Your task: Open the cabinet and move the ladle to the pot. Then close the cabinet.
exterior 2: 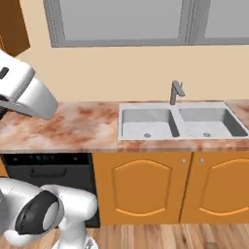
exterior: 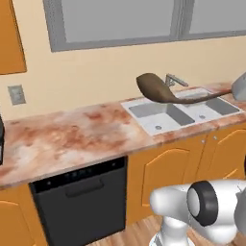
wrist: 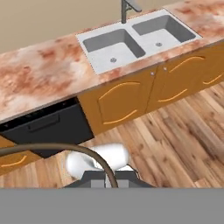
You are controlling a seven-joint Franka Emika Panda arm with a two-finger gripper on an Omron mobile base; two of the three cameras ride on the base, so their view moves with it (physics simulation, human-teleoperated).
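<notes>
The dark brown ladle (exterior: 154, 87) hangs in the air above the sink, bowl to the left, its thin handle running right to the grey hand at the frame's edge. In the hand view the hooked end of the ladle's handle (wrist: 57, 148) curves down between the fingertips, and my gripper (wrist: 108, 180) is shut on it. An orange wall cabinet (exterior: 10, 41) shows at the top left, and its dark edge (exterior 2: 11, 24) shows in the right base view. Whether its door is open I cannot tell. The pot is out of view.
A double sink (exterior: 166, 115) with a faucet (exterior 2: 175, 91) sits in the marbled counter (exterior: 67, 137). Below are a black dishwasher (exterior: 81, 202) and orange base cabinets (exterior 2: 141, 187). A wall outlet (exterior: 17, 94) and a window (exterior: 120, 21) are behind.
</notes>
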